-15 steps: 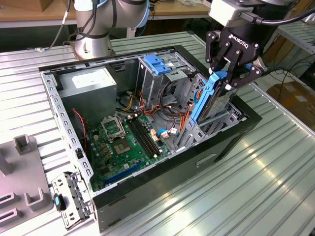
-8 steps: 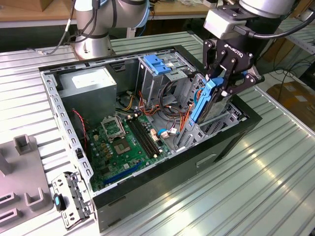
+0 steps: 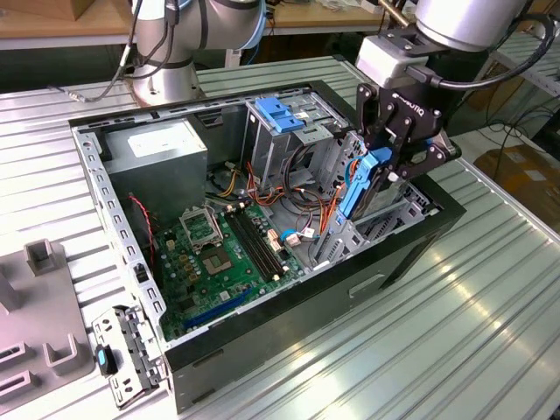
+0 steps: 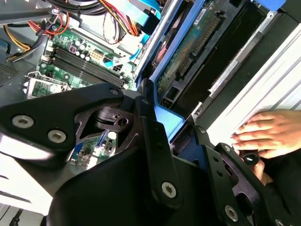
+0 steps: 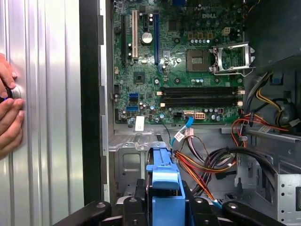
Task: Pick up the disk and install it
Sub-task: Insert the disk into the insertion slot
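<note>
The disk [image 3: 363, 188] stands on edge with its blue side rails showing, partly down in the drive bay on the exterior view's right side of the open computer case [image 3: 262, 337]. My gripper [image 3: 389, 162] is directly above it, shut on its upper end. In the first wrist view the blue rail end of the disk [image 5: 163, 176] sits between my black fingers [image 5: 140, 197]. The second wrist view shows the disk's [image 4: 193, 47] circuit-board side running into the bay.
Inside the case lie the motherboard [image 3: 219, 254], a grey power-supply box [image 3: 166, 153], a metal cage with a blue latch [image 3: 278, 114] and loose cables [image 3: 306, 210] beside the bay. A person's hands [image 5: 9, 117] rest on the ribbed table just outside the case wall. Another arm's base [image 3: 166, 61] stands behind.
</note>
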Tool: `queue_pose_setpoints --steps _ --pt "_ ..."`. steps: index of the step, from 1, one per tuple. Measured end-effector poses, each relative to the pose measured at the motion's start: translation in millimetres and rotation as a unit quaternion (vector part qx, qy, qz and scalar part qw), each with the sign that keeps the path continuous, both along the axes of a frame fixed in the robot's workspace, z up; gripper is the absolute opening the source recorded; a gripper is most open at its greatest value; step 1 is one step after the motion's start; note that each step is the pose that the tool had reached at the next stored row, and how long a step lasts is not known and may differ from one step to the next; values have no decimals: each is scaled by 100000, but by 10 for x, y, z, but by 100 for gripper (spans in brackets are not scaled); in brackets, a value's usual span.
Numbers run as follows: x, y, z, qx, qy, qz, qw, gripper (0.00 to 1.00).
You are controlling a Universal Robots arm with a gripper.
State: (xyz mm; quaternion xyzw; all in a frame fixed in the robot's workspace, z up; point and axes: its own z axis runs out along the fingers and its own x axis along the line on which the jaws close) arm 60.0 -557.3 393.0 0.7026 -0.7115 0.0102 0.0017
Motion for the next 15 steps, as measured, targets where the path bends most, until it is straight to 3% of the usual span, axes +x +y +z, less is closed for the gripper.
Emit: queue_pose_setpoints --steps 6,15 --pt "0 -2 -100 -3 -1 0 100000 37" --pt "0 -3 -106 -3 -2 0 100000 44"
